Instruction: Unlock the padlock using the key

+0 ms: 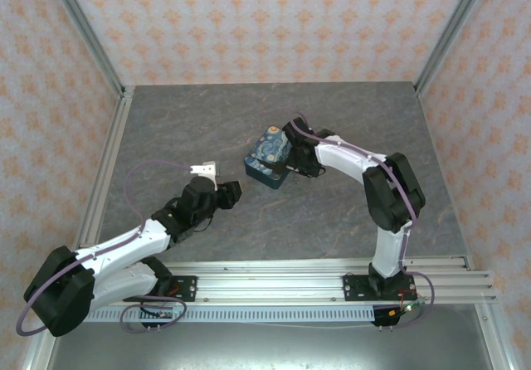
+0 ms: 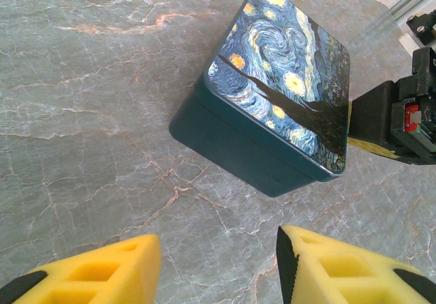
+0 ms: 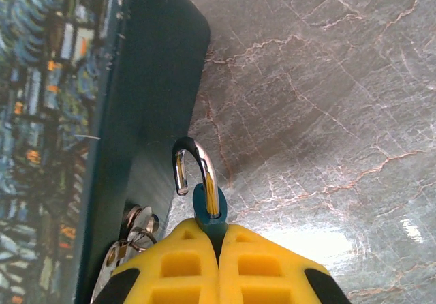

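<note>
Right claw [image 3: 219, 234]: the yellow finger pads are pressed together, clamped on the small padlock with a dark teal body and a silver shackle [image 3: 206, 207]. Only the top of the body and the shackle stick out past the fingertips. The shackle's long leg sits in the body. Its short leg curves over and ends in open air, clear of the body.

The padlock lies just beside the dark teal side wall of the square tin box, whose lid is printed with swirling blue and yellow [image 3: 146, 106]. I cannot tell whether it touches the wall.

Down-left of the padlock, against the same wall, hang thin metal rings [image 3: 139, 223] and a small silvery key [image 3: 111, 262], partly hidden behind the claw's left finger. The key is outside the lock.

Overhead: the right claw [image 1: 292, 169] is at the box's [image 1: 267, 156] right-hand side, low over the grey marbled surface [image 1: 191, 121].

Left claw [image 2: 218, 263]: fingers partly open with nothing between them but bare surface [image 2: 82, 113]. It faces the box's [image 2: 272, 113] near corner and stands apart from it. Overhead, this claw [image 1: 232, 192] sits left of and nearer than the box.

The right claw's black and yellow body [image 2: 388, 123] shows past the box's far right side in the left wrist view.
</note>
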Controlling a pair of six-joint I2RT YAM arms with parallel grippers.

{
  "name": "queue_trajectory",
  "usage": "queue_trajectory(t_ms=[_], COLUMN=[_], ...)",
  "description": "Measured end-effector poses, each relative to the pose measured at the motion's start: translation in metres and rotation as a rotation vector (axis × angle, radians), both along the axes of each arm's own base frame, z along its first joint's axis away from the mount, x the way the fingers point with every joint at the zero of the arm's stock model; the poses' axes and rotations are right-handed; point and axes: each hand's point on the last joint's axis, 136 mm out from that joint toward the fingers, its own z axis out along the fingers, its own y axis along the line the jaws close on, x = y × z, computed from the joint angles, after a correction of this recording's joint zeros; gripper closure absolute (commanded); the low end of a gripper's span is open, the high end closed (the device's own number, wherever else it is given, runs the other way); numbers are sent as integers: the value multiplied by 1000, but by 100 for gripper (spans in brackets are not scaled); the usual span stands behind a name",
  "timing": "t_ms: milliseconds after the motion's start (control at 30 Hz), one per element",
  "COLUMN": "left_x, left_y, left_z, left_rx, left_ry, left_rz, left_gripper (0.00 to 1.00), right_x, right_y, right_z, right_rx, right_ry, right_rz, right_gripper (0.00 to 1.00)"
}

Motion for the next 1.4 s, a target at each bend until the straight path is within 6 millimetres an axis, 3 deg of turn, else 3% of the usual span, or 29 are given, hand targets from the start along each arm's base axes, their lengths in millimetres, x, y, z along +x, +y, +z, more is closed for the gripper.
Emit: queue_trajectory(t_ms=[333, 500, 633, 700, 767, 833, 867, 1000, 1133, 1267, 1400], left_x=[0, -4, -3, -2, 0, 3, 5, 10, 3, -9, -18], left_y=[0, 3, 5, 8, 12, 21, 26, 50, 73, 84, 89], left_z=[1, 5, 22, 30, 38, 45, 47, 50, 41, 42, 48], left_rx=[0, 33, 59, 84, 120, 169, 190, 264, 318, 330, 327], left_ry=[-1, 9, -6, -9, -4, 10, 21, 93, 163, 187, 181], left_rz=[0, -10, -16, -9, 0, 18, 30, 89, 131, 146, 147], left_gripper=[50, 50, 49, 44, 34, 6, 0, 0, 0, 0, 0], right_x=[-5, -15, -28, -35, -46, -61, -69, -106, -137, -153, -165], right_y=[-9, -14, -8, -2, 10, 28, 36, 74, 113, 152, 171], right_z=[1, 26, 48, 55, 60, 63, 63, 56, 48, 32, 3], right_rx=[-16, 23, 93, 113, 127, 145, 154, 218, 306, 379, 404], right_ry=[-24, -82, -109, -117, -121, -121, -116, -92, -74, -49, 12], right_rz=[-8, 4, 61, 104, 166, 238, 269, 386, 460, 504, 505], right_gripper=[100, 100, 100, 100, 100, 100, 100, 100, 100, 100, 100])
